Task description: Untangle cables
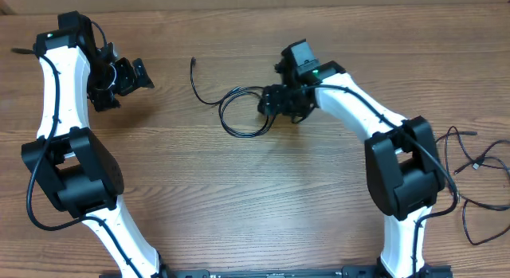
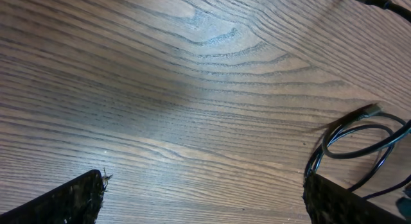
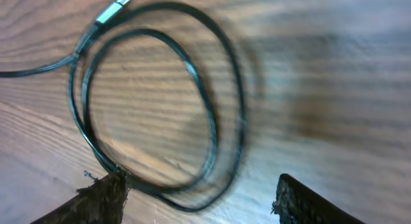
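Black cable [image 1: 221, 115] lay in a double loop at the centre of the table [image 1: 263, 198], not yet straightened. Right gripper [image 1: 268, 104] hovered at the loop's right edge, jaws apart, clamping nothing. Left gripper [image 1: 127, 83], well left, was likewise spread and empty. Further cables [image 1: 476, 165] at far right appeared unsorted.

A wooden table [image 1: 239, 198] — brown, with wavy grain throughout.

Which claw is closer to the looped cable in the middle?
Right. The right gripper sits at the edge of the looped cable; the left gripper is well away on its far side.
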